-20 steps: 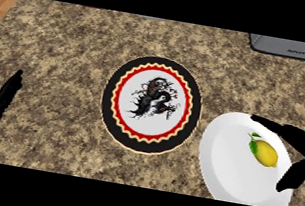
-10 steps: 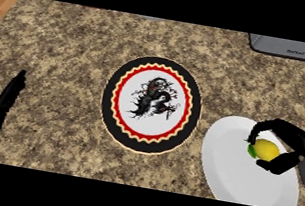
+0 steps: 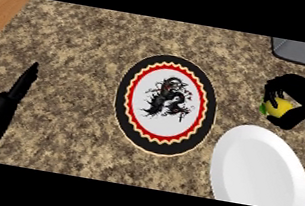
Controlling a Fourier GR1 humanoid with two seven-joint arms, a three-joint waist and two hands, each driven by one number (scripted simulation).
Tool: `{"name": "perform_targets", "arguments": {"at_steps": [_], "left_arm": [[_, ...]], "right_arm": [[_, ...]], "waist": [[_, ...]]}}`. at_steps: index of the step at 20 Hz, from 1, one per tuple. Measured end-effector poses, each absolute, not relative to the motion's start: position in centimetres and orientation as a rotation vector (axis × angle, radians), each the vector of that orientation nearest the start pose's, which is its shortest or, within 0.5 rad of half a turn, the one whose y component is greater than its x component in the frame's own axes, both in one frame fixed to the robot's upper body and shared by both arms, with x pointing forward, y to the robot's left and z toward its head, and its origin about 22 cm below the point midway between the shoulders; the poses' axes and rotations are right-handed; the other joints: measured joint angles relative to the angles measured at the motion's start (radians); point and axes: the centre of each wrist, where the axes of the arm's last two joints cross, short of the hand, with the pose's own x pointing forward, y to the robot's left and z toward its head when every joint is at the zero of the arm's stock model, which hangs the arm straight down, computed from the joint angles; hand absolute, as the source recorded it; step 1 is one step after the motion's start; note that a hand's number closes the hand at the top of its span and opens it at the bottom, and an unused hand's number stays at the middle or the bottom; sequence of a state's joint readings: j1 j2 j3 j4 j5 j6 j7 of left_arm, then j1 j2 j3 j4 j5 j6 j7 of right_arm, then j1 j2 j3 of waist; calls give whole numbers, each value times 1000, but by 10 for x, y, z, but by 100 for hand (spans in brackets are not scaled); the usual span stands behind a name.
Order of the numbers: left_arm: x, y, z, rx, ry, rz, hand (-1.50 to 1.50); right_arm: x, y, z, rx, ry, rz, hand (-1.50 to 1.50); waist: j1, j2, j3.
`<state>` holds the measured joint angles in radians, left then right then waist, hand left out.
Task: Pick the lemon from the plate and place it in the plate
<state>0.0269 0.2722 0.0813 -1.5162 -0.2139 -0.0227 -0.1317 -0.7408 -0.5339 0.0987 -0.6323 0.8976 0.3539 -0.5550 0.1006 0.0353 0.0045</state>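
We see our right hand (image 3: 295, 101) curled round the small yellow-green lemon (image 3: 277, 108), held above the speckled counter (image 3: 82, 48), beyond the plain white plate (image 3: 260, 171); our left hand (image 3: 3, 108) rests open.

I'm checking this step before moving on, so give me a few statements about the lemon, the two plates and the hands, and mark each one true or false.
1. The right hand is curled round the lemon. True.
2. The lemon lies on the white plate. False: it is held in the right hand, beyond that plate's far edge, and the plate carries nothing.
3. The patterned plate has a black rim and a red zigzag ring. True.
4. The left hand rests on the patterned plate. False: it shows near the view's left edge, fingers straight, apart from both plates.
5. The lemon is already over the patterned plate. False: it is to that plate's right, not yet above it.
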Motion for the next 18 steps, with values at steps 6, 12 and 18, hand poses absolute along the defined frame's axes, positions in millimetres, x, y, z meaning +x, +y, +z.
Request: {"name": "perform_targets", "arguments": {"at_steps": [6, 12, 18], "left_arm": [[237, 315, 8, 401, -1586, -359, 0], [236, 317, 5, 406, -1573, -352, 0], [232, 323, 0, 426, -1550, -333, 0]], "right_arm": [[416, -347, 85, -615, -1392, 1458, 150], [430, -350, 112, -702, -1633, 1339, 150], [441, -348, 141, -602, -1946, 1255, 150]], "waist": [[5, 4, 1], [-11, -1, 1], [-41, -14, -1]]}}
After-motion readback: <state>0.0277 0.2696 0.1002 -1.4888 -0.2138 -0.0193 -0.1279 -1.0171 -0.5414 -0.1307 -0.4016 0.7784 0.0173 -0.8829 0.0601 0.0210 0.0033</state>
